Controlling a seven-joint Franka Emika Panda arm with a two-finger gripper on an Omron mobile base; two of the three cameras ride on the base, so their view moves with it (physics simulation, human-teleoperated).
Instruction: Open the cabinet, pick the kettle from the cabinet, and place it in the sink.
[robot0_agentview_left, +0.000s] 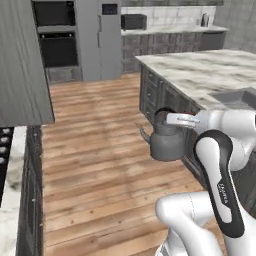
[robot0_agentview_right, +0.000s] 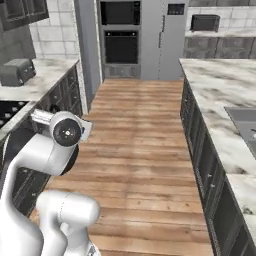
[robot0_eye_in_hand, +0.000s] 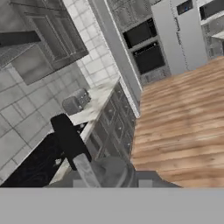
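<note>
Above the wooden floor, mid-aisle:
Kettle (robot0_agentview_left: 167, 142): dark grey and rounded, hanging in the air over the floor planks, spout pointing left in the left base view, arched black handle up at the hand.
Gripper (robot0_agentview_left: 172, 119): narrowly closed on the kettle's handle; in the hand view the dark handle (robot0_eye_in_hand: 70, 140) rises from the kettle's lid (robot0_eye_in_hand: 107, 170) at the bottom of the picture.
Arm (robot0_agentview_left: 220, 165): white, bent at the elbow, wrist reaching left to the kettle.
Sink (robot0_agentview_left: 235, 97): grey basin set in the marble island counter (robot0_agentview_left: 200, 72), right of the kettle and well apart from it.
Cabinet (robot0_eye_in_hand: 48, 39): dark wall unit above the tiled wall, its doors shut in the hand view.
Toaster (robot0_agentview_right: 17, 71): on the left-hand counter, near the stove (robot0_agentview_right: 10, 111).
Far wall: 2 stacked ovens (robot0_agentview_right: 120, 32) beside a grey fridge (robot0_agentview_right: 170, 40).
</note>
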